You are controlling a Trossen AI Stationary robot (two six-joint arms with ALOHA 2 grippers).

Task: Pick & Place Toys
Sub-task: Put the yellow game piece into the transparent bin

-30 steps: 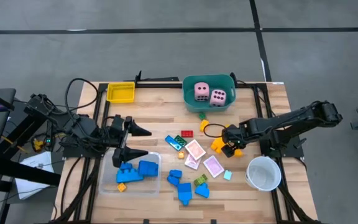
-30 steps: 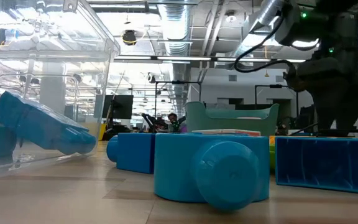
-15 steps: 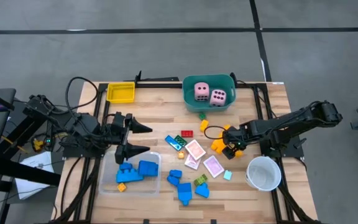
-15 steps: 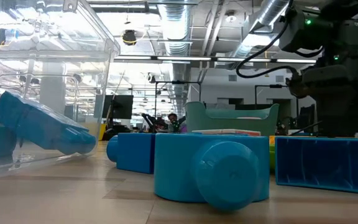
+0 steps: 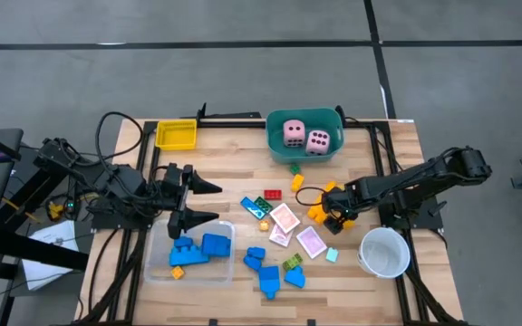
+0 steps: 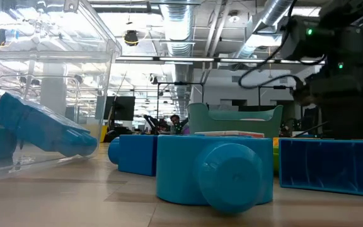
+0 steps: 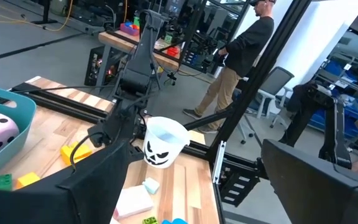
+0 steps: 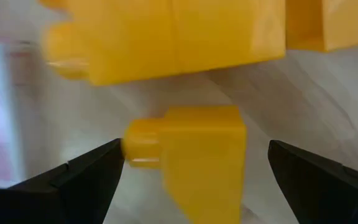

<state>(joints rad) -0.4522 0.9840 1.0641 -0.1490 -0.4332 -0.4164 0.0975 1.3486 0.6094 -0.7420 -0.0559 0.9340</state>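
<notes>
Right gripper (image 5: 334,214) low over yellow blocks (image 5: 319,210) right of table centre, fingers apart, one small yellow block (image 8: 194,155) between them, not yet clamped. We judge block light, stiff, smooth: take across flat sides. Left gripper (image 5: 208,203) spread wide, empty, above clear tray (image 5: 157,269).

upper yellow block (image 8: 166,37) cut off, blurred
</notes>
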